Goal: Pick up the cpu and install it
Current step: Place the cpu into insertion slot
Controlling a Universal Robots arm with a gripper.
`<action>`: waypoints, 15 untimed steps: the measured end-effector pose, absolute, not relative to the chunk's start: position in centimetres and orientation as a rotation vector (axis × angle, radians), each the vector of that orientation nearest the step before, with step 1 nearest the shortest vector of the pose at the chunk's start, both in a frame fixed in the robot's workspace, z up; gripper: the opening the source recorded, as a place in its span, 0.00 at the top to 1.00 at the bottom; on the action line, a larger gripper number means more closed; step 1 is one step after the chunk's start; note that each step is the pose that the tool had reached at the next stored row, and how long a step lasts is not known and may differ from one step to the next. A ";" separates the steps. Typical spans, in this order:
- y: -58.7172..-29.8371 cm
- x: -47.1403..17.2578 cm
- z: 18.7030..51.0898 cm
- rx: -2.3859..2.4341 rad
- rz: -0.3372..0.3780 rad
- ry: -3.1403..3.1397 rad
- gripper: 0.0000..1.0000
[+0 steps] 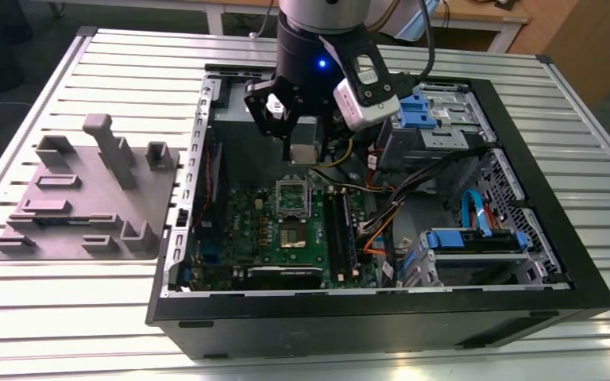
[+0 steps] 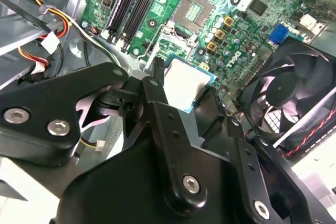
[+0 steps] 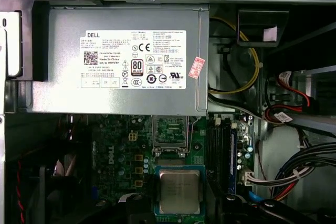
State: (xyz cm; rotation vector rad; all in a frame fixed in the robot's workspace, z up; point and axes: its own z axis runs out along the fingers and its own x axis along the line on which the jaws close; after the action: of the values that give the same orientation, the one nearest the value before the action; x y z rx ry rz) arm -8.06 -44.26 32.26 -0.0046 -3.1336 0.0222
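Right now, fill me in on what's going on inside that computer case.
The arm's gripper is shut on the cpu, holding it in the air inside the open computer case, above the green motherboard. The socket on the board is empty, so the chip is not yet seated.

**Cpu in my grip, above the board**

I hold the cpu (image 3: 179, 191) pinched at its edges in my tool (image 1: 302, 145). It is a small, thin, square chip with a silvery-grey metal top, and both wrist views show a blue-green rim around that top. The metal face is turned up towards my wrist cameras. The chip hangs inside the open computer case (image 1: 559, 262), above the green motherboard (image 1: 283, 230) and clear of it, near the metal-framed socket (image 2: 195, 9).
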 end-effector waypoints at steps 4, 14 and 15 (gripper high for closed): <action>-44.3 -8.1 32.2 -0.004 0.022 -3.134 0.53; -44.3 -8.1 32.1 -0.005 0.021 -3.134 0.53; -44.3 -8.1 32.0 -0.005 0.022 -3.134 0.53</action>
State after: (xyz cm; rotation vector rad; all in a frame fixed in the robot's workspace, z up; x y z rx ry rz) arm -8.06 -44.26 31.98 -0.0045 -3.1337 0.0221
